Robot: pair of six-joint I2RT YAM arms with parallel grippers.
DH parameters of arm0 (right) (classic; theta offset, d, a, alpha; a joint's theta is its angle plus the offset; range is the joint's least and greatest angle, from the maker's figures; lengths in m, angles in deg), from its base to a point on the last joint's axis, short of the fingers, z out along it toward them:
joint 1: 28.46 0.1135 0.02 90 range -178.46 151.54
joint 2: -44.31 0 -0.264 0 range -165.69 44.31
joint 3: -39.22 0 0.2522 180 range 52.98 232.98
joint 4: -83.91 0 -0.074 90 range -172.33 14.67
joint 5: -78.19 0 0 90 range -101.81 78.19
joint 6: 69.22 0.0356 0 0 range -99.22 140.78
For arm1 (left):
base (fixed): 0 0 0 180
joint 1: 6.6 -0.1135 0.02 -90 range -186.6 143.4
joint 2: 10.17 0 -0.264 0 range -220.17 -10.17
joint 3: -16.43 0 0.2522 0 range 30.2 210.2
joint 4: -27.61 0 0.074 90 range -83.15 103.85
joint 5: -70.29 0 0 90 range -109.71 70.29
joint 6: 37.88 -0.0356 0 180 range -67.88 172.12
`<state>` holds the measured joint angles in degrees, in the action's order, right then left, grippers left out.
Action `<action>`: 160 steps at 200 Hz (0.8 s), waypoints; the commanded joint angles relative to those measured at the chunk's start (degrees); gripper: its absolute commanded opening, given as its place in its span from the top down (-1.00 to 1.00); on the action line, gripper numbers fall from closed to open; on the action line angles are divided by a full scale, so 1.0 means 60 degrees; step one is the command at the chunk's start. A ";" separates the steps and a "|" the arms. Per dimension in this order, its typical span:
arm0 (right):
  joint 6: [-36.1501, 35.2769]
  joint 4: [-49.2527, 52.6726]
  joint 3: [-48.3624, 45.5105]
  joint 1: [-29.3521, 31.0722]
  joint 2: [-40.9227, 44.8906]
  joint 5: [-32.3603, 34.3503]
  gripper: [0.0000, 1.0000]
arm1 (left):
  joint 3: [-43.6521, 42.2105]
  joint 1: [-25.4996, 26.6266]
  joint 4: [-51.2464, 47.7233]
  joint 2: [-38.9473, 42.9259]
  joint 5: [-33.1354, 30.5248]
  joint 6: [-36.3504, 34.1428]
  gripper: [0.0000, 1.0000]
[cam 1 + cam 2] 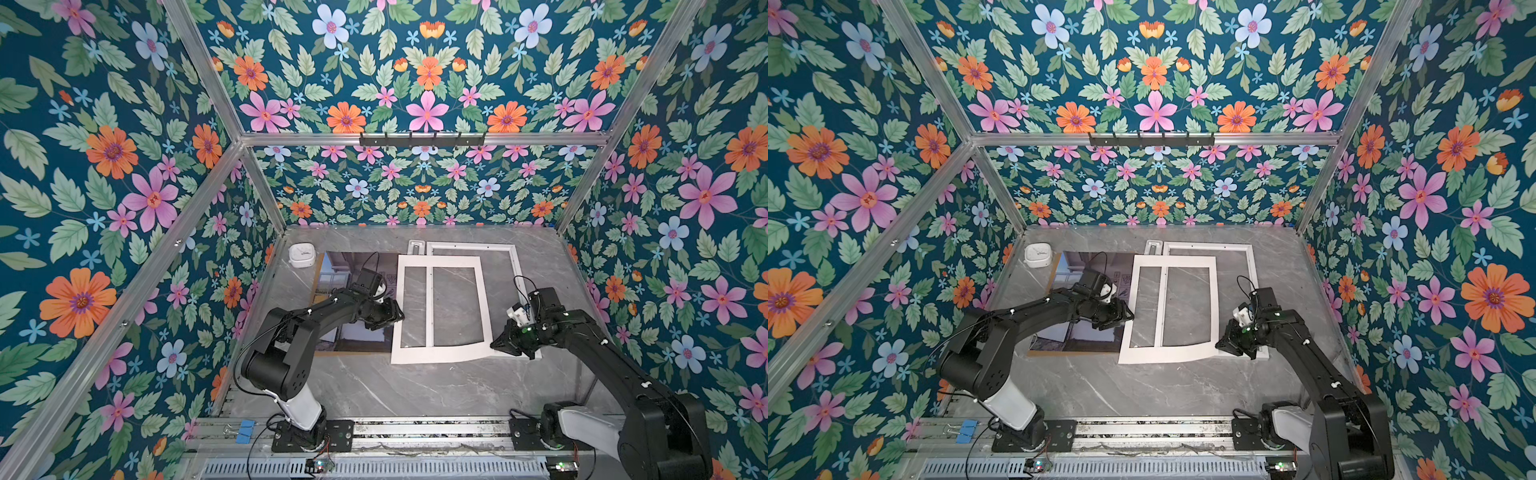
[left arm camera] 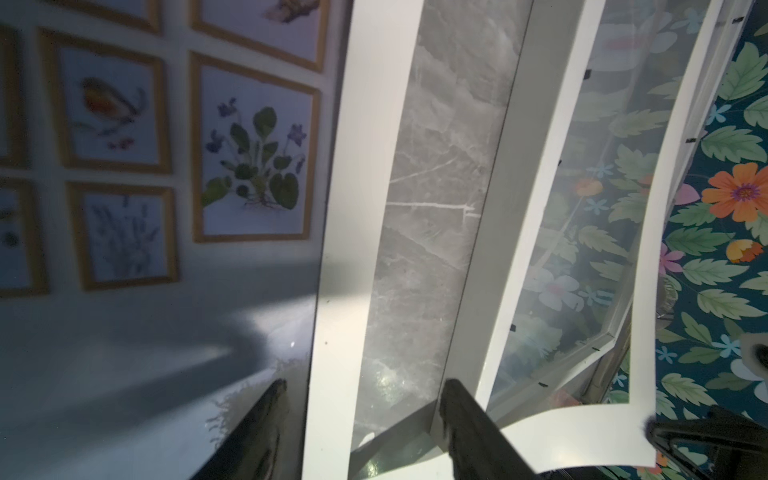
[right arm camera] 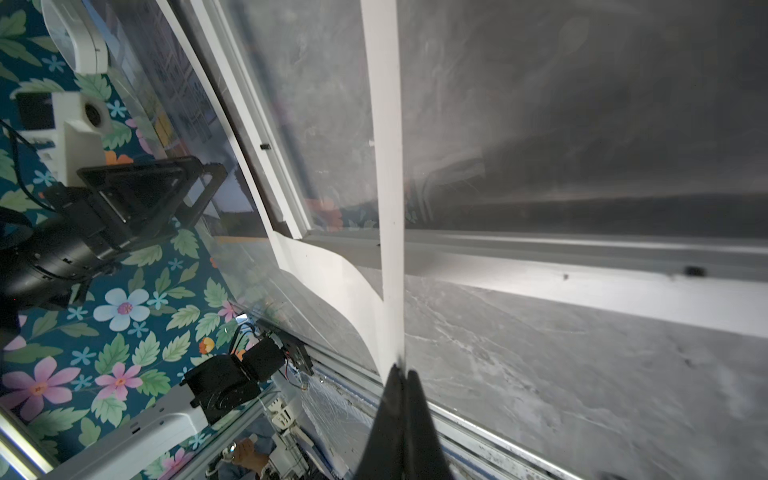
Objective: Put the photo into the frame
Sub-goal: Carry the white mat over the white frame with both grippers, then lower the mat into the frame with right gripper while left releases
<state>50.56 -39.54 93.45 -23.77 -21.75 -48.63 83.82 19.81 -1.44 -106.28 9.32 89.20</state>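
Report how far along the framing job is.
Done: little; the frame lies flat. In hand: the right gripper is shut on a corner of the white mat, raised partly over the frame; the left gripper hangs open over the mat's opposite edge. Left: the photo lies on its brown board, outside the frame.

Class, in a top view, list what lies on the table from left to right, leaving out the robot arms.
Small white box → photo → white mat border → frame.
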 commanded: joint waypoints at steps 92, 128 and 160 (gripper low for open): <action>-0.0423 -0.0063 0.0169 -0.0943 -0.0404 0.0308 1.00 | 0.0178 -0.0016 0.1491 -0.0980 0.1905 -0.0120 0.00; -0.0422 0.0013 0.0272 -0.0956 -0.0347 0.0586 1.00 | -0.0068 -0.0004 0.2273 -0.1104 0.2497 0.0299 0.18; -0.0307 0.0095 0.0315 -0.0946 -0.0081 0.0881 1.00 | -0.0163 0.0143 0.2524 -0.0988 0.2426 0.0548 0.41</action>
<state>48.92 -40.04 94.83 -29.50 -23.11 -45.59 83.03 20.10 10.58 -112.73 22.42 90.99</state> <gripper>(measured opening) 0.051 0.315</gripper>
